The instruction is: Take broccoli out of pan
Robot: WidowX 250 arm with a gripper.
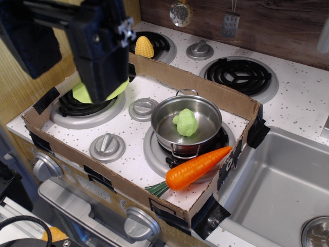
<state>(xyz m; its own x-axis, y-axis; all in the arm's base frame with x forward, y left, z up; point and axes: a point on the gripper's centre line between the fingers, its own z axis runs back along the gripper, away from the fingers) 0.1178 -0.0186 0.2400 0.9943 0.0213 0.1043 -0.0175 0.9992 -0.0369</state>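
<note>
broccoli: pale lime-green lumpy toy, lying inside the pan on its floor, a little right of centre and touching nothing else; its long axis runs from upper left to lower right, the narrower end toward the upper left.
pan: round shiny steel pot with straight sides, standing upright on the front right burner; one wire loop handle at the far rim, one at the near rim.
gripper: large dark block at the upper left, well apart from the pan, hanging over the front left burner; whether its fingers are spread or closed cannot be told, as they are not visible from here.
plate: flat lime-green, partly hidden under the gripper, on the left burner.
carrot: orange, just in front of the pan, tip pointing up right, green stalk down left.
corn: yellow, on the back left burner.
cardboard wall: brown, ringing the front half of the stove.
sink: grey, to the right.
</note>
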